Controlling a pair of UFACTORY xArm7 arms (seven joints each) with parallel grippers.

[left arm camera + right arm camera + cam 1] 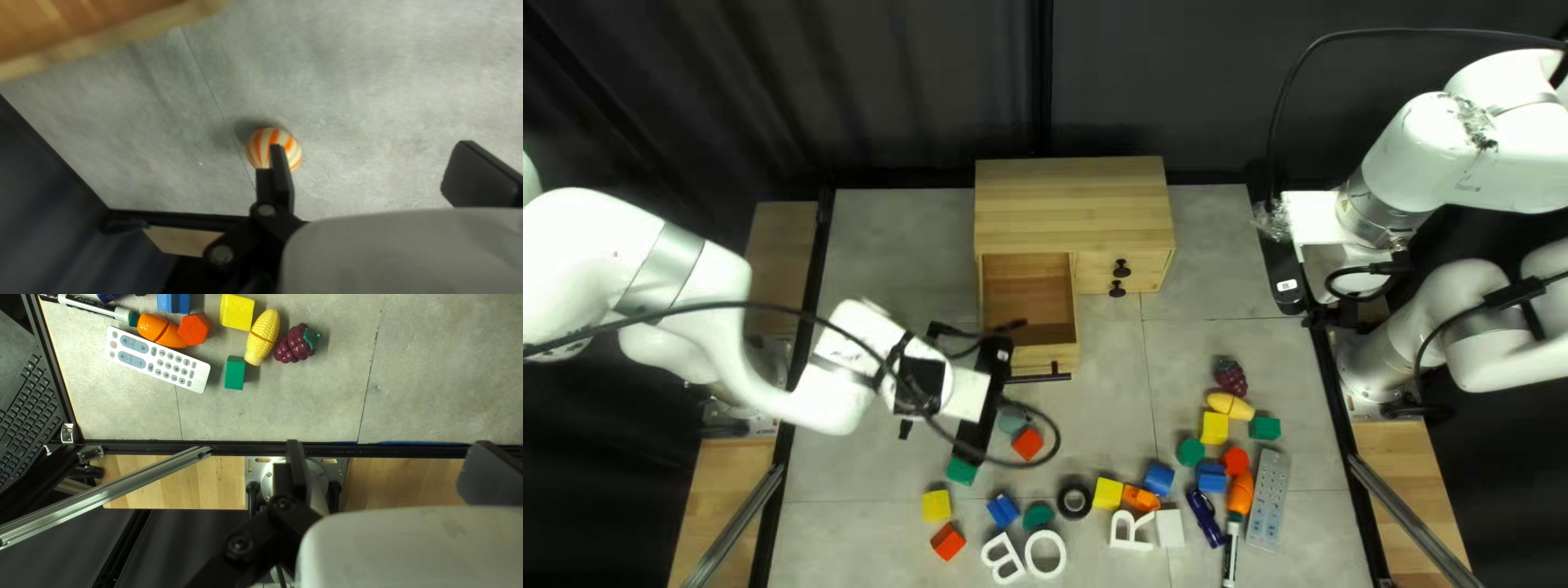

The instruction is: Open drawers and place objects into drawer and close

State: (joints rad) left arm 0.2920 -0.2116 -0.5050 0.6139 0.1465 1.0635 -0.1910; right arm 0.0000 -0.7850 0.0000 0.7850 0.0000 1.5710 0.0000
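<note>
Left hand [920, 379] stands released, one finger [280, 177] partly hiding a striped ball [259, 147] (its base unseen).

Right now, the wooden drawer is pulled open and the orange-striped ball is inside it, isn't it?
Not quite: the orange-striped ball isn't inside. The left wrist view shows it on the table. The wooden drawer is pulled open, as you said.
</note>
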